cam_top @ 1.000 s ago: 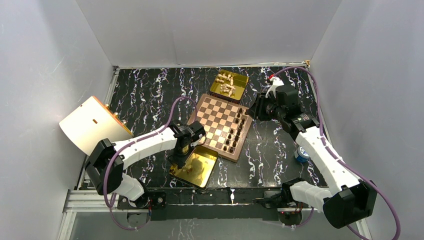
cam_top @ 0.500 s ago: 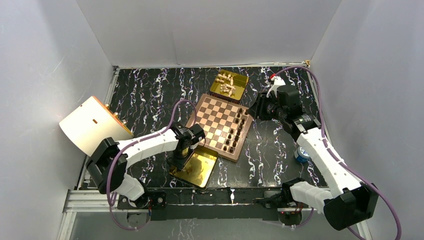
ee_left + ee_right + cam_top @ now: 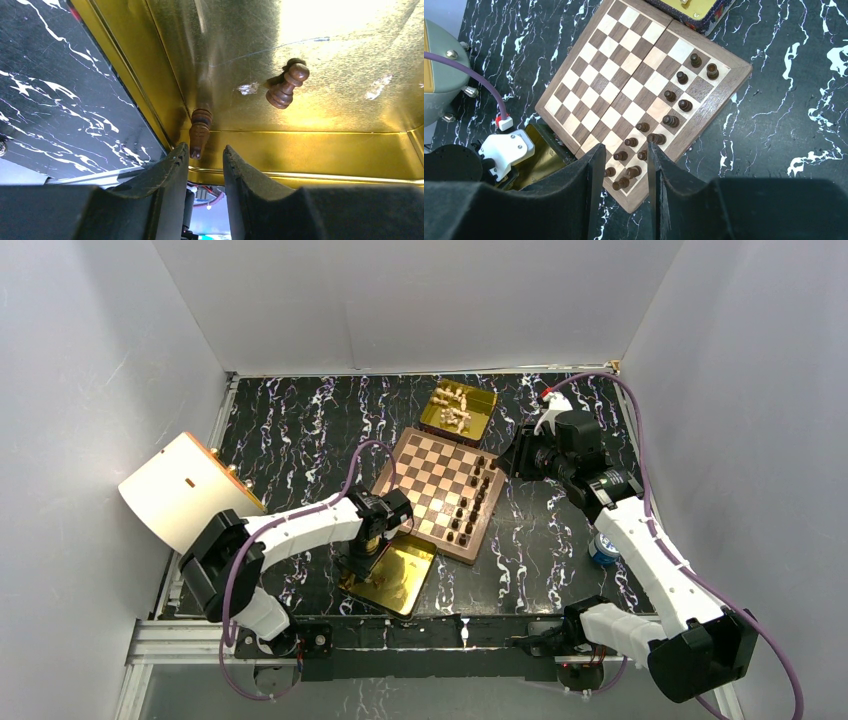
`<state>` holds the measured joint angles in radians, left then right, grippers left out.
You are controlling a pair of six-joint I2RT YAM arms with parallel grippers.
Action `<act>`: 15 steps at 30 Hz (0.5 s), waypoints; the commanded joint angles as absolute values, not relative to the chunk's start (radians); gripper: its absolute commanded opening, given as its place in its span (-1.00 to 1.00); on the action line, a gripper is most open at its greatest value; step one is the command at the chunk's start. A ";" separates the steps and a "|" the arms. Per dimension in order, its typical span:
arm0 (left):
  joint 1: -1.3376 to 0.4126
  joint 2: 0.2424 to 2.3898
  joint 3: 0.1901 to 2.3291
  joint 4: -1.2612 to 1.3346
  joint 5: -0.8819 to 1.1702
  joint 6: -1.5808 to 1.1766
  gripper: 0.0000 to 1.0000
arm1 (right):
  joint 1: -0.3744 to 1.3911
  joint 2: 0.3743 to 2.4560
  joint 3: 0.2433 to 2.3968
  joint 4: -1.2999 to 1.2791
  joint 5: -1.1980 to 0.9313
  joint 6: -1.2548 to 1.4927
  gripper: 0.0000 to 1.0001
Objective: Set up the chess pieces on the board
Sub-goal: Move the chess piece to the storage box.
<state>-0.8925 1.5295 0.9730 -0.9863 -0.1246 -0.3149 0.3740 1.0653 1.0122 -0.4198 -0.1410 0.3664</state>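
Observation:
The board (image 3: 425, 465) lies mid-table, with dark chess pieces (image 3: 470, 502) in two files along its right side; the right wrist view shows them too (image 3: 671, 120). My left gripper (image 3: 362, 562) reaches down into the near gold tray (image 3: 400, 585). In the left wrist view it (image 3: 206, 150) is open by a narrow gap. A dark piece (image 3: 200, 131) lies on its side against the tray wall, right at the fingertips but not pinched. A second dark piece (image 3: 286, 86) lies further in. My right gripper (image 3: 626, 150) hovers open and empty over the board's right edge (image 3: 733, 74).
A second gold tray (image 3: 458, 410) with pale cream pieces sits behind the board. A cream round-topped object (image 3: 180, 490) stands at the left. A small blue can (image 3: 603, 548) is beside the right arm. Grey walls enclose the black marbled table.
The left arm's elbow has drifted slightly right while its gripper stays low in the near tray, jaws a touch wider. The right arm has barely moved.

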 commanded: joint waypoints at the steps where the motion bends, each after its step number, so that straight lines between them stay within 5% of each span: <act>1: -0.894 1.538 0.960 -0.999 -0.140 -0.315 -0.40 | 0.374 1.036 1.042 -0.405 -0.141 0.354 -0.10; 15: -0.896 1.551 0.942 -0.990 -0.122 -0.321 -0.47 | 0.373 1.053 1.045 -0.404 -0.146 0.350 -0.09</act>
